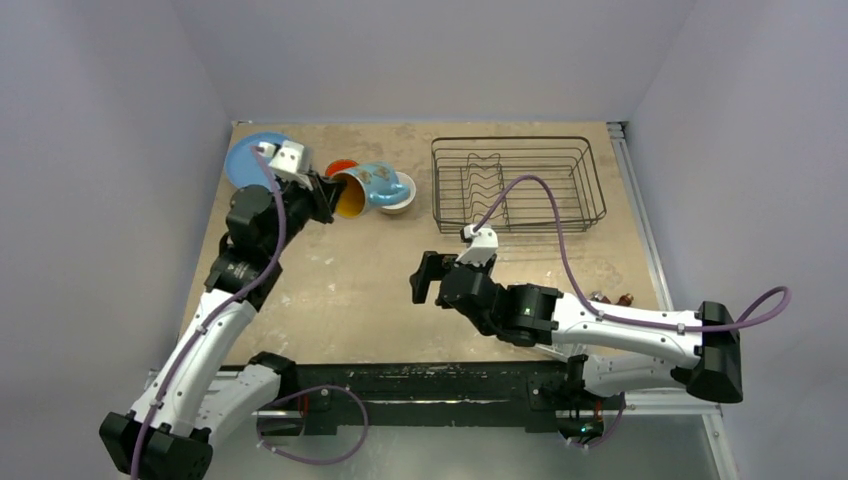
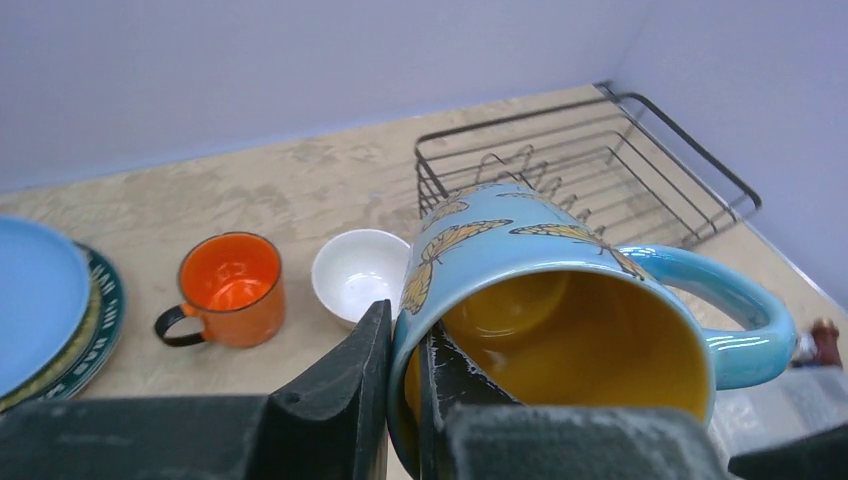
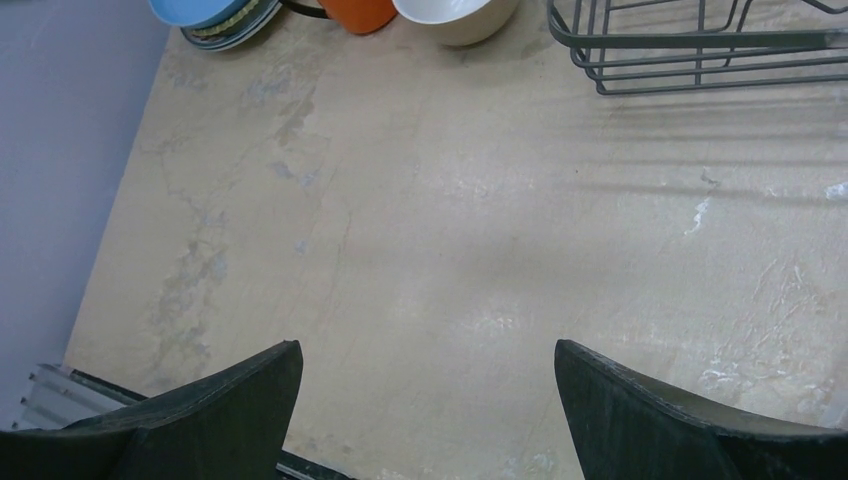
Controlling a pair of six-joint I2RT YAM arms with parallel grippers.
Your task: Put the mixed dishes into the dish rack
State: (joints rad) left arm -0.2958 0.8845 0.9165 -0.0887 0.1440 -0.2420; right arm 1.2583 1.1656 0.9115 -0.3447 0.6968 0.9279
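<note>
Light-blue mug (image 2: 560, 330) tipped sideways, rim pinched in your left gripper (image 2: 405, 338), near orange cup (image 2: 232, 290) and white bowl (image 2: 358, 272), left of dish rack (image 1: 518, 183); your right gripper (image 3: 428, 362) spread wide over table (image 3: 450, 200)

The light-blue mug (image 2: 520, 250) bore orange butterflies and was yellow inside. Near it, the bowl (image 2: 358, 272) was white, the cup (image 2: 232, 290) orange with a black handle.

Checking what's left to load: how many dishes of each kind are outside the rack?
Plates: 3, stacked, blue plate on top
Cups: 2, orange cup, light-blue mug
Bowls: 1, white bowl
Total: 6
</note>
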